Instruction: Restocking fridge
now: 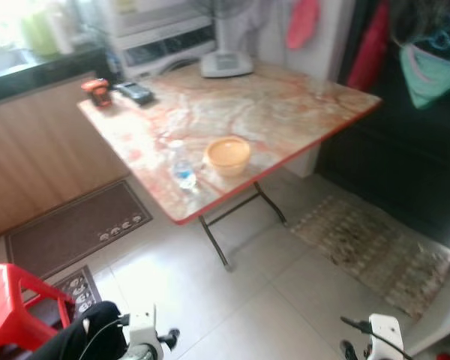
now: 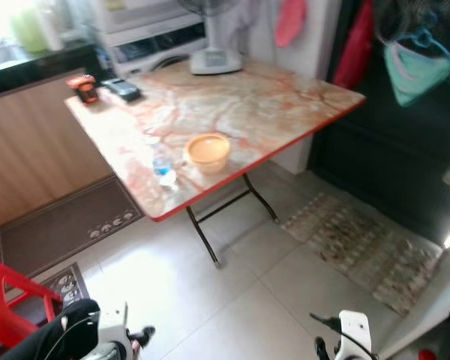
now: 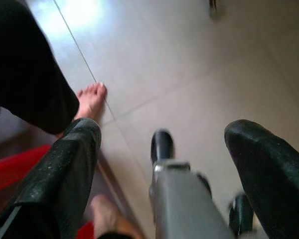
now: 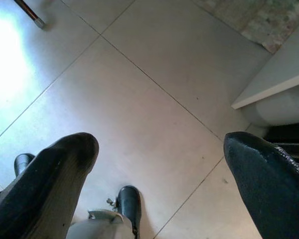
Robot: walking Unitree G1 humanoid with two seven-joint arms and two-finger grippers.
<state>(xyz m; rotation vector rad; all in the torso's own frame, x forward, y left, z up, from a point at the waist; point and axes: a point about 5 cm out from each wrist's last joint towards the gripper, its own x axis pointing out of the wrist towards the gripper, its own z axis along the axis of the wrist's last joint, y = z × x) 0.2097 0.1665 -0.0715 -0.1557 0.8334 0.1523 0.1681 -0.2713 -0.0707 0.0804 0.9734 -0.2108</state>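
the folding table (image 1: 285, 112) with the marbled top stands ahead, and near its front edge lie the likely things to restock: a small clear water bottle (image 1: 183, 171) with a blue label, and just beside it a round yellow lidded container (image 1: 228, 155), the two close but apart.

the bottle looks light and stiff enough when full, though its smooth plastic may slip; the label band at mid-body seems the best place to pinch. the container looks light, wide and shallow, so it probably wants a hold across the rim.

both arms hang low over the tiled floor. the left gripper (image 3: 164, 164) and the right gripper (image 4: 159, 164) have their fingers spread wide, holding nothing.

a person's bare foot (image 3: 91, 99) stands by the left arm, beside a red plastic stool (image 1: 15, 304).
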